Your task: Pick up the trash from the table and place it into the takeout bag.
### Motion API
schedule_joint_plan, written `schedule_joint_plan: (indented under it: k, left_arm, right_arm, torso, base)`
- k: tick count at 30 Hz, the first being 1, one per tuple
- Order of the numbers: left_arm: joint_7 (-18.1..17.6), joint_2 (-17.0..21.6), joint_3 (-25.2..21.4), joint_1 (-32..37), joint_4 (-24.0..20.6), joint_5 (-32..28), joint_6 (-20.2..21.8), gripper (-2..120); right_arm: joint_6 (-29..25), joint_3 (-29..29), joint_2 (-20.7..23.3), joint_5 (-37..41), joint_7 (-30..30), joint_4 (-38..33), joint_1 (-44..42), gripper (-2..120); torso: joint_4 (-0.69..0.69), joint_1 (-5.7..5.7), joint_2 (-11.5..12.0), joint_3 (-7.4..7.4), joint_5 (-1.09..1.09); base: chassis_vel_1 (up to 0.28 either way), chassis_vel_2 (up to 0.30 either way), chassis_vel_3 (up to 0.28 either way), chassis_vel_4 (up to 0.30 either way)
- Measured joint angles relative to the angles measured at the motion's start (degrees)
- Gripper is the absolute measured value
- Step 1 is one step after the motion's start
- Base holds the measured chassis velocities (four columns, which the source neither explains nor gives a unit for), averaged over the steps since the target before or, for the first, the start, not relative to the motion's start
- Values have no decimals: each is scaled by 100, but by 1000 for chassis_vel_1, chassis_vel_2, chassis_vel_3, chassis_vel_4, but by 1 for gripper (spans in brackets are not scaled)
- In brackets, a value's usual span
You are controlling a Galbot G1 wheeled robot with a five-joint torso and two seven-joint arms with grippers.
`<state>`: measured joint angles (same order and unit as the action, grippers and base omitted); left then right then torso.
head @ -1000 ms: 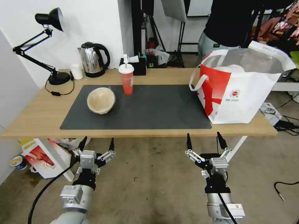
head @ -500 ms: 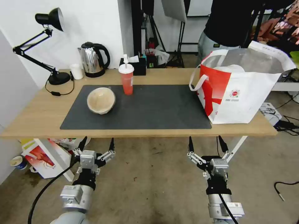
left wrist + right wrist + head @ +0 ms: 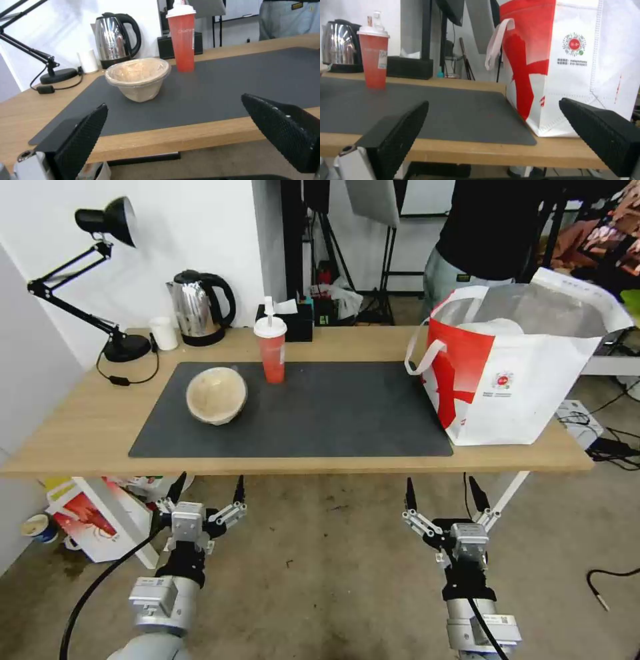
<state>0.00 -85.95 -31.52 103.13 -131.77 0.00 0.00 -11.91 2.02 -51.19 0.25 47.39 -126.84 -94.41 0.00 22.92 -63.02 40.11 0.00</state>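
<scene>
- The left gripper (image 3: 206,490) is hanging in the lower left of the head view, just below the near edge of the long light-wood table (image 3: 80,427), its black fingers spread wide and holding nothing.
- The right gripper (image 3: 443,492) is hanging in the lower right of the same view, also below the table's near edge, fingers equally wide apart and empty.
- The round beige bowl (image 3: 216,395) is sitting on the left part of the large dark grey rectangular mat (image 3: 320,413), well beyond the left gripper's fingertips; in the left wrist view the bowl (image 3: 138,78) is showing between the two fingers, far off.
- The red drink cup with white lid and straw (image 3: 271,349) is standing upright just behind and right of the bowl, near the mat's far edge.
- The large boxy white takeout bag with a red side panel (image 3: 513,367) is standing open at the table's right end, overlapping the mat's right edge, silver lining showing and something white lying inside.
- In the right wrist view the bag (image 3: 573,65) is bearing a small round red logo with tiny lettering beneath, too small to read; the cup (image 3: 373,58) is carrying a small white label, also unreadable.
- The mat's middle is lying bare between cup and bag.
</scene>
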Motion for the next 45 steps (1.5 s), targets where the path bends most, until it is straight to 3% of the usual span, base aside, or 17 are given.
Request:
schedule_joint_plan:
  k: [45]
  left_arm:
    - [0, 0, 0, 0, 0, 0, 0, 100]
  right_arm:
    - [-33, 72, 58, -18, -21, 78, 154, 100]
  torso:
    - [0, 0, 0, 0, 0]
  base:
    - [0, 0, 0, 0]
